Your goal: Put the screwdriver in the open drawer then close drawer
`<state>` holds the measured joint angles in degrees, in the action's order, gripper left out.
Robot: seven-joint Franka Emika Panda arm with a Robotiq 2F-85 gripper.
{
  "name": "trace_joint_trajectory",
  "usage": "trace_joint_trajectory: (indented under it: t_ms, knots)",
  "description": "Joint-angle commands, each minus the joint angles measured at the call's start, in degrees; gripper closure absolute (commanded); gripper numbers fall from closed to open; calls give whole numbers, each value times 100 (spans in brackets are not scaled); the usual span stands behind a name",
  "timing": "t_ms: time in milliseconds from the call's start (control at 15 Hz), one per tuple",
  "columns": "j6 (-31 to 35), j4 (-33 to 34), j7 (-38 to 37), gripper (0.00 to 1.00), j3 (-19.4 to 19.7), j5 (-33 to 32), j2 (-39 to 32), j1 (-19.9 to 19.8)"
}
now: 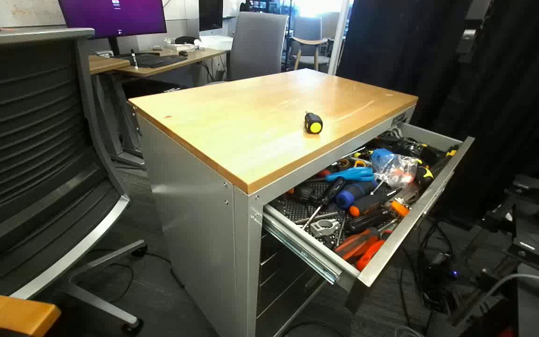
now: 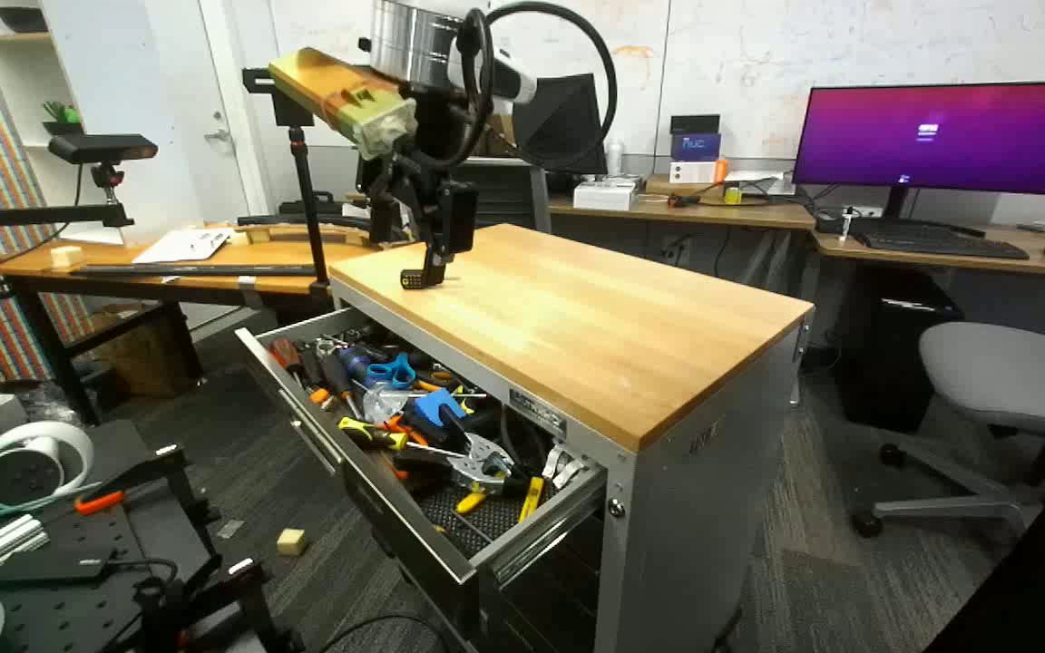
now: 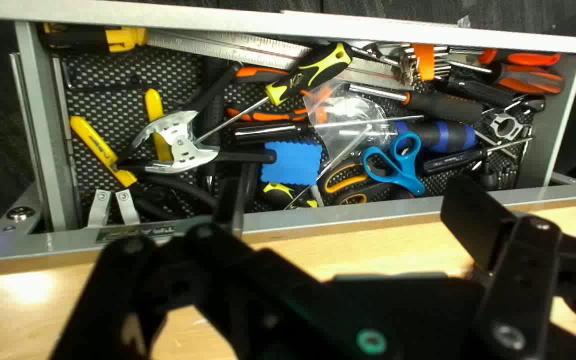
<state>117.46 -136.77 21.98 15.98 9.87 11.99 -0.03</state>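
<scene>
The screwdriver is a stubby black tool with a yellow end, lying on the wooden worktop near its front edge. In an exterior view it shows partly, as a black handle beside the dark fingertip. I cannot make it out in the wrist view. The grey metal drawer stands open and full of tools; its front rim also shows in the wrist view. My gripper is over the worktop. In the wrist view the gripper is open with nothing between its fingers.
In the drawer lie blue scissors, a silver clamp, a yellow-black screwdriver and a clear plastic bag. Chairs stand near the cabinet. A camera stand rises beyond it. Dark equipment stands in front.
</scene>
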Motion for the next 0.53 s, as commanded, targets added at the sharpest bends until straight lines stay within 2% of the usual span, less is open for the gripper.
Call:
trace_joint_trajectory:
  t_ms: [0,467]
  knots:
    - [-15,21,37,0,-201,45,-13,-209]
    - [-15,66,36,0,-200,45,-10,-209]
